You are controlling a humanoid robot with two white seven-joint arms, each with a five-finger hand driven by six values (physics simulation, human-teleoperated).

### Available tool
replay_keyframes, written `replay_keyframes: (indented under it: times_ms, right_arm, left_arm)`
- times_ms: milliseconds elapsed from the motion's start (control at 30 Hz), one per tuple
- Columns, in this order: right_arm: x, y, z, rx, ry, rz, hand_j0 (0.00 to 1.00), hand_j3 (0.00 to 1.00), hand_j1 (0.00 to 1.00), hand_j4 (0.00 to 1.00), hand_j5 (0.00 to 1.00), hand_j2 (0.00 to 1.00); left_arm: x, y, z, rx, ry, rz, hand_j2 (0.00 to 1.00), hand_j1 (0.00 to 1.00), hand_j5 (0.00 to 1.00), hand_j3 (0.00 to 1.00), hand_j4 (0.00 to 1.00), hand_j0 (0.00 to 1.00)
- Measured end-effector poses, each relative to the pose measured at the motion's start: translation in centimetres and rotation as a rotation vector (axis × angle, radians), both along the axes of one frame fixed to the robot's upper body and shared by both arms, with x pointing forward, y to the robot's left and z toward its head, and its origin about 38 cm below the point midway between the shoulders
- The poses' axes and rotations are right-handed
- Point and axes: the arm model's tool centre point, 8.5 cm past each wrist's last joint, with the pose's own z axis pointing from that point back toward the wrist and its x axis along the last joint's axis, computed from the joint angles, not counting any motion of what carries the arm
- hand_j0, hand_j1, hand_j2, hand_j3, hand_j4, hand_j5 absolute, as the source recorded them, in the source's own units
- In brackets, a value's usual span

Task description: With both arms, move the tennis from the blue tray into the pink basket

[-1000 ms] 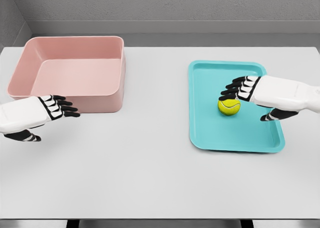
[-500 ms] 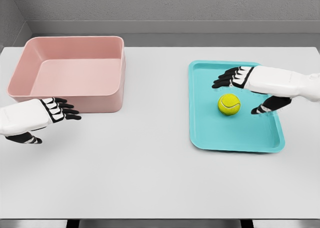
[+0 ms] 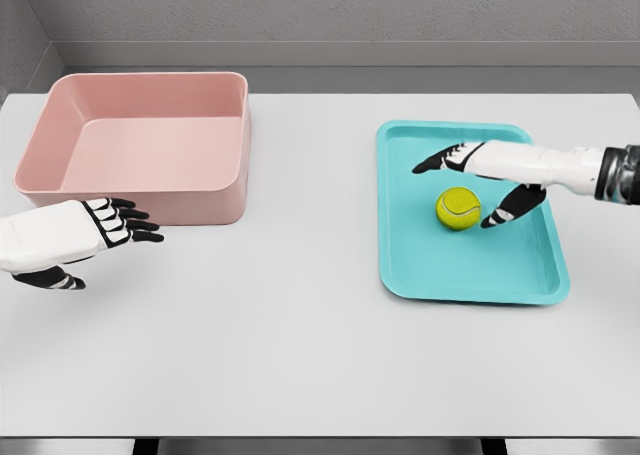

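A yellow-green tennis ball (image 3: 458, 208) lies on the blue tray (image 3: 470, 265), at the right of the table. My right hand (image 3: 470, 185) hovers just behind and above the ball, open, its fingers (image 3: 432, 162) reaching left over the tray and the thumb (image 3: 503, 211) down beside the ball's right. The pink basket (image 3: 140, 140) stands at the back left with nothing in it. My left hand (image 3: 110, 230) hangs open in front of the basket's near wall, holding nothing.
The white table (image 3: 300, 315) runs between the basket and the tray. Its front edge lies near the bottom of the view. A grey wall stands behind it.
My right hand has turned and drawn back toward the far side of the ball, its fingers stretching out flatter and its thumb dropping beside the ball. The left hand drifted slightly lower.
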Motion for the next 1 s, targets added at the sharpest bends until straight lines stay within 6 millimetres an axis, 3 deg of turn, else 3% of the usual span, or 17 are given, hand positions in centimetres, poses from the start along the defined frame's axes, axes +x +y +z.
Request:
replay_keyframes:
  times_ms: [467, 800, 900, 1000]
  right_arm:
    - [1.3, 0.3, -4.5, -0.042, 0.076, -0.048, 0.99, 0.99, 0.99, 0.99, 0.99, 0.99]
    - [2.0, 0.1, -5.8, -0.056, 0.099, -0.079, 0.99, 0.99, 0.99, 0.99, 0.99, 0.99]
    - [2.0, 0.0, -5.9, -0.059, 0.102, -0.083, 0.94, 0.94, 0.94, 0.94, 0.94, 0.94]
    - [2.1, 0.0, -6.0, -0.059, 0.103, -0.084, 0.82, 0.82, 0.82, 0.82, 0.82, 0.82]
  left_arm:
    - [-0.2, -0.1, -0.2, 0.003, 0.01, -0.006, 1.0, 1.0, 1.0, 1.0, 1.0, 1.0]
    - [-0.2, -0.1, -0.3, 0.003, 0.013, -0.006, 1.0, 1.0, 1.0, 1.0, 1.0, 1.0]
    - [-0.2, -0.1, -0.3, 0.004, 0.013, -0.006, 1.0, 1.0, 1.0, 1.0, 1.0, 1.0]
    - [-0.2, -0.1, -0.3, 0.005, 0.013, -0.005, 1.0, 1.0, 1.0, 1.0, 1.0, 1.0]
